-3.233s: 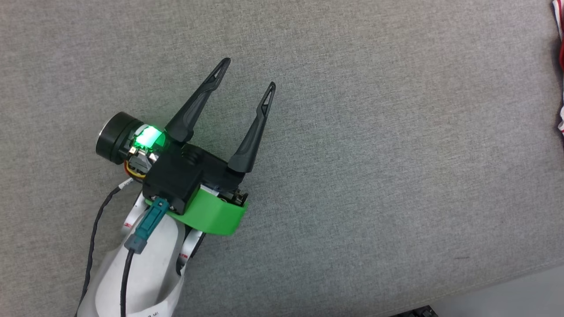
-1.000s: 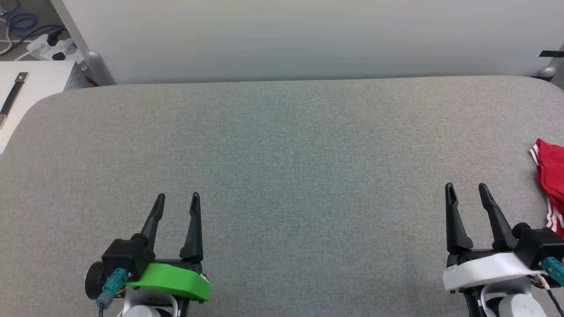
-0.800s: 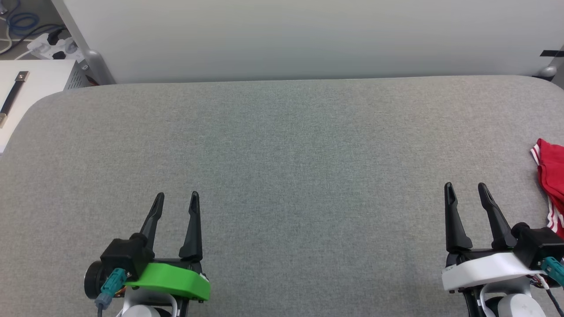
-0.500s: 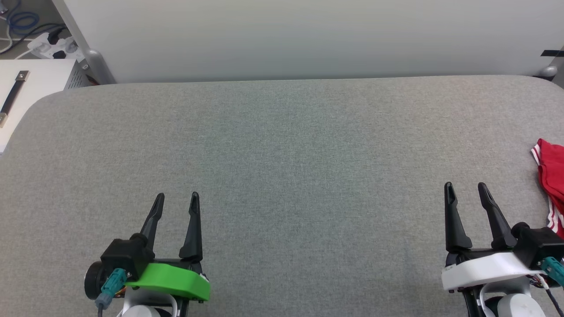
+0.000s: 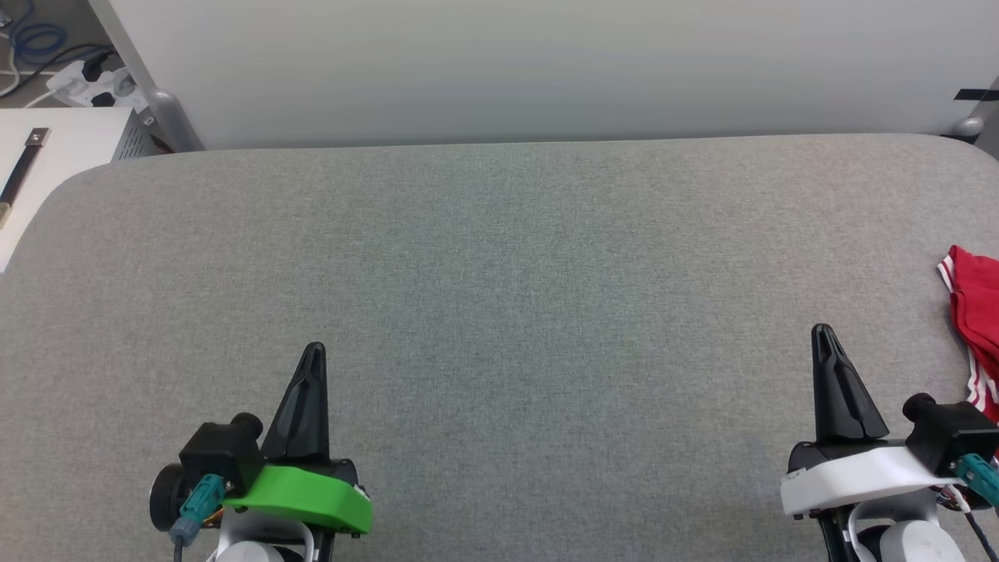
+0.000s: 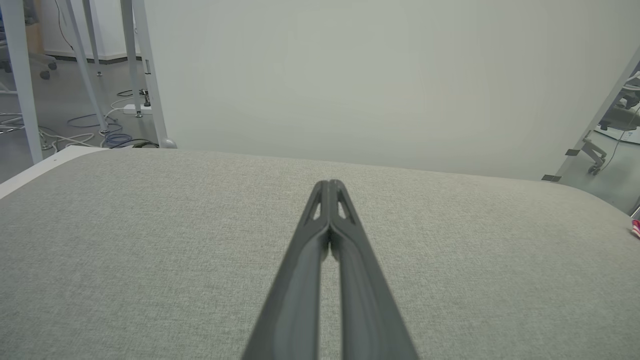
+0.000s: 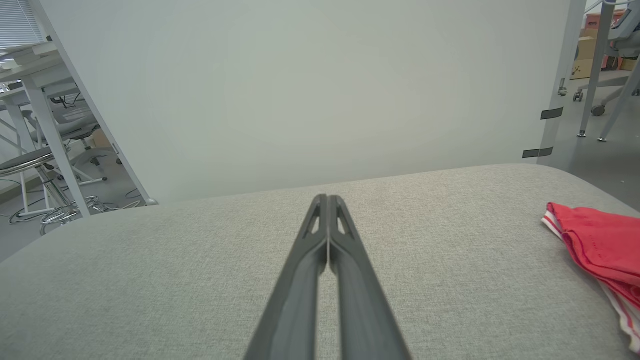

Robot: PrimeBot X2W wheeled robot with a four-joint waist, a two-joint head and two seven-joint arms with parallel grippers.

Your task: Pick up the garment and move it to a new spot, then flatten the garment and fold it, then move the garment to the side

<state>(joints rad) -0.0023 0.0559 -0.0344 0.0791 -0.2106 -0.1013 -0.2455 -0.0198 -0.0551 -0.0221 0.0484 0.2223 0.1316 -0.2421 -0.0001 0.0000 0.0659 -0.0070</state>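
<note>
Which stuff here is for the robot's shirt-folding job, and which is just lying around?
For the job: red T-shirt; left gripper and right gripper, both shut and empty; grey table.
Just lying about: power strip; blue cable; white cabinet.

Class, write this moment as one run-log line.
left pincer: shut, empty | right pincer: shut, empty | garment: lying right of right pincer, untouched

grey padded table point(image 5: 499, 257), white wall point(image 5: 531, 70)
</note>
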